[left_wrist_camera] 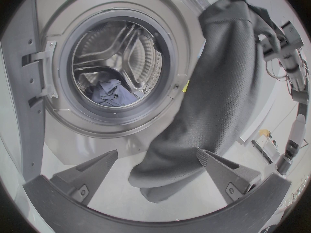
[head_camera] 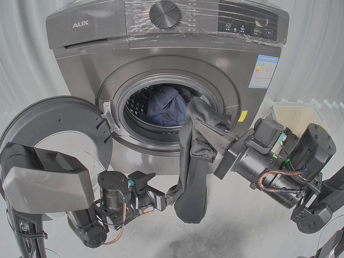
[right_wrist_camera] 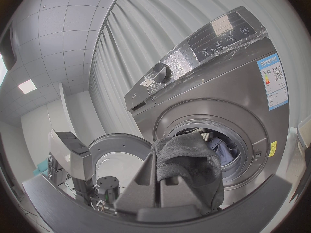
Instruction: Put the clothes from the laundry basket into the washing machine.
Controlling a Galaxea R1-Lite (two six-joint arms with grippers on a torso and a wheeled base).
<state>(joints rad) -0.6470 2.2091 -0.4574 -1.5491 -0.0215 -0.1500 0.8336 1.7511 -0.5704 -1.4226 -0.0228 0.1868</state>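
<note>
We are logging the right tool with its fingers pressed together on the bunched upper end of a dark grey garment. It is holding that end just in front of the right side of the drum opening of the washing machine. The rest of the cloth is hanging straight down past the lower rim of the opening, clear of the floor.

The left tool is sitting low with its fingers spread. The hanging tail of the garment is lying between them, and we are judging that it is not yet gripped.

The door is standing wide open on the left. A navy garment is already lying inside the drum. The laundry basket is sitting behind the right arm, beside the machine.

Handling, as we are judging it:
- The garment is looking soft, limp and light, with a textured knit surface that should be giving the fingers good friction.
- It is not keeping any shape, so whatever is left unsupported will be dangling.
- The bunched top is looking like a sound place to hold.
- We are expecting a second hold on the lower tail to help lift it over the door seal.
- The main risk we are seeing is the tail draping over the rim and hanging outside the drum.
</note>
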